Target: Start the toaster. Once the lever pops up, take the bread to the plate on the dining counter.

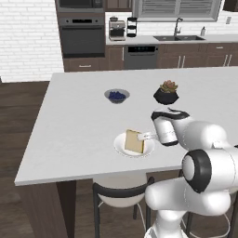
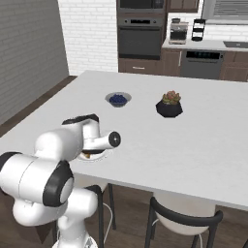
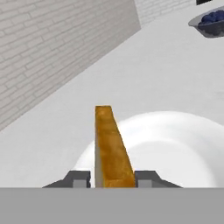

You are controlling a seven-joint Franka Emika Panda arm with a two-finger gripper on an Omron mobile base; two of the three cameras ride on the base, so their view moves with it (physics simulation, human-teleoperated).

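- You see the bread (image 1: 134,141), a tan slice with darker crust, standing on edge over the plate (image 1: 122,146); it seems to touch it.
- The plate, round and white, lies near the white worktop's (image 1: 74,125) front edge.

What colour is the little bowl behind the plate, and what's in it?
The bowl is dark greyish-blue, holding something deep blue, like berries. It shows best in the left base view.
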